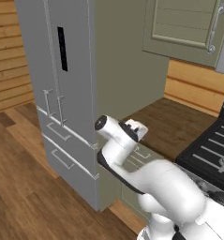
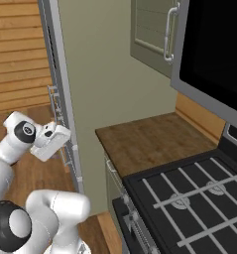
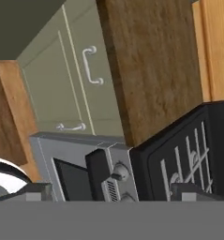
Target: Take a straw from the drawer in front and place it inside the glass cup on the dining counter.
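The hand (image 1: 134, 130) hangs in front of the brown worktop (image 1: 174, 124), between the grey fridge (image 1: 62, 93) and the black stove (image 1: 212, 150). Its fingers (image 3: 188, 192) stand spread wide — nothing is between them. The drawer (image 3: 59, 70) — sage-green, with a small silver handle (image 3: 91, 65) — sits shut under the worktop, just beside the stove.

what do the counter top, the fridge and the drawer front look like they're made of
Counter top: looks like brown wood with a matte finish, since streaky grain runs across it. Fridge: seems brushed or painted grey metal, flat and even with thin bar handles. Drawer: sage-green painted panel, probably wood, with a small silvery metal handle. All rendered, so these are only looks.
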